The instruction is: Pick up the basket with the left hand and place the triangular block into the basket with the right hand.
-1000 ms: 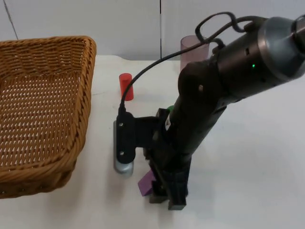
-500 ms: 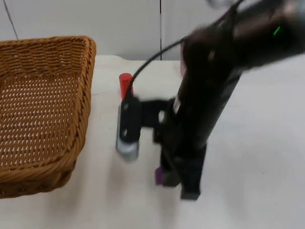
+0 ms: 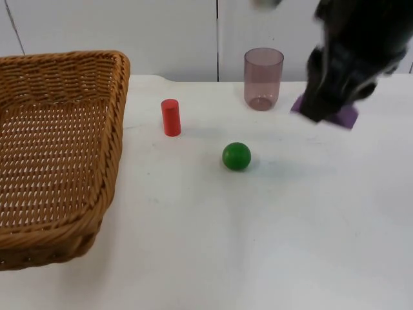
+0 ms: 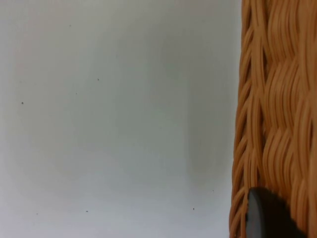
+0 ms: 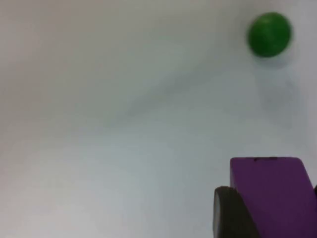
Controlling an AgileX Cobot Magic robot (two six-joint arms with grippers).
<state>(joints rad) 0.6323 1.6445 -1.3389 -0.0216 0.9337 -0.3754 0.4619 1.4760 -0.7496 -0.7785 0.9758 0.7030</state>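
Both grippers are busy: your right gripper (image 3: 326,111) is pinching the purple triangular block (image 3: 341,115) aloft beside the cup (image 3: 263,78), the basket (image 3: 115,135) sitting well away toward your left gripper (image 4: 267,218), whose finger spread I cannot tell.

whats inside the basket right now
Nothing visible on the woven floor of the basket; its left part is cut off. The purple block is in the right gripper, raised.
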